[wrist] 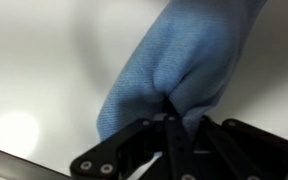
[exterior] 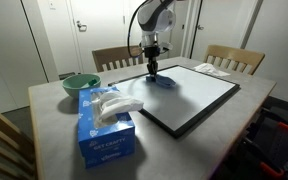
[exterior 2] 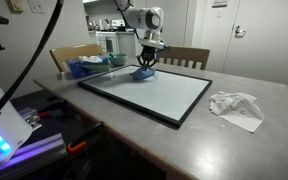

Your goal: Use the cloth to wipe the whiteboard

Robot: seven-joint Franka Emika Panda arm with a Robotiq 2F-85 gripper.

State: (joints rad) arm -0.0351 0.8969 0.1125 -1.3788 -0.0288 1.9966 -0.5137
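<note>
Pincer [wrist: 171, 108] clamped shut on the small blue fabric cloth [wrist: 184, 55], near an edge of the black-framed glossy whiteboard [exterior: 199, 98]. Rest of the board's open. Blue tissue box [exterior: 104, 138] print reads "GET CRAFTY".

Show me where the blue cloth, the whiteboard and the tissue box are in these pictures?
cloth [wrist: 184, 65]: wrist view, on the middle of the bunched blue fabric.
whiteboard [exterior 2: 154, 97]: in an exterior view, on its bare white surface.
tissue box [exterior: 104, 140]: in an exterior view, on its blue side.
</note>
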